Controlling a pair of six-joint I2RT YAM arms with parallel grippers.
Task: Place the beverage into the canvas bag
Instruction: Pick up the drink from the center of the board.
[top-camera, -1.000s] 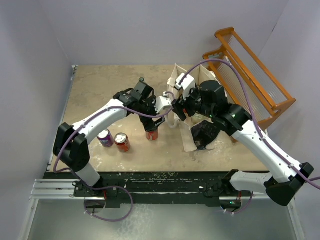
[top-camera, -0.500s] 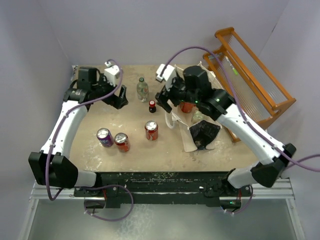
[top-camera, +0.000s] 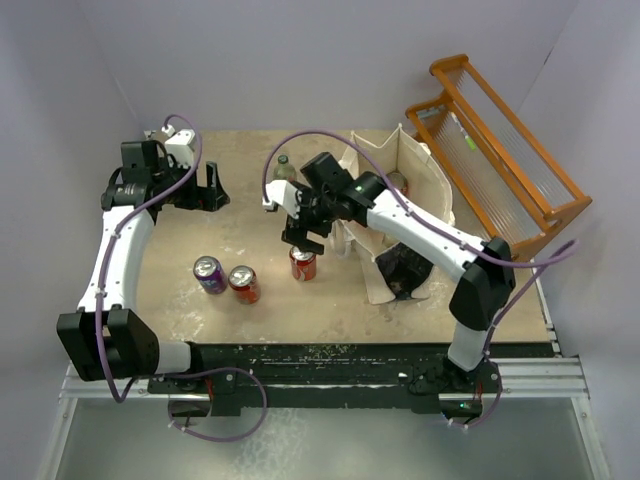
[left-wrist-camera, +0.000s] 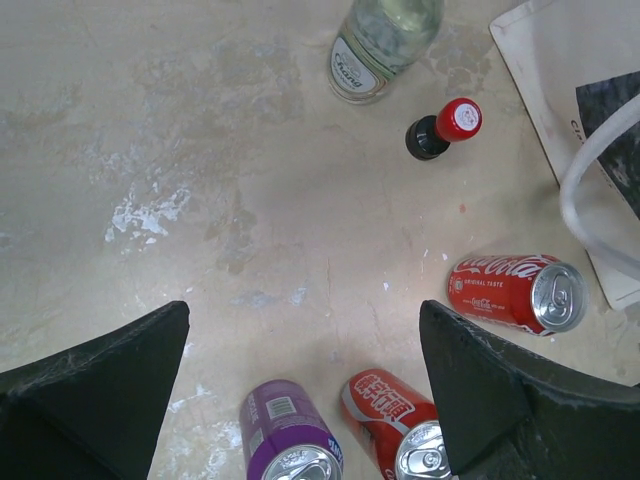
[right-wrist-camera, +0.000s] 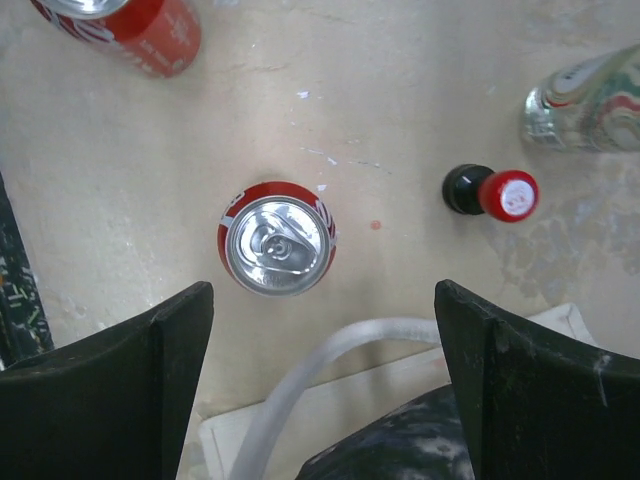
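Evidently empty: right hand (right-wrist-camera: 322, 300) spread wide above red can (right-wrist-camera: 277, 238).

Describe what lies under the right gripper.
An upright red can stands on the table below the open right gripper, beside the white bag handle. Its fingers hide the table beneath them.

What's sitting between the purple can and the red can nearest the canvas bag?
A second red can stands there, close beside the purple can and farther from the bag-side red can near the canvas bag. The top external view shows it plainly.
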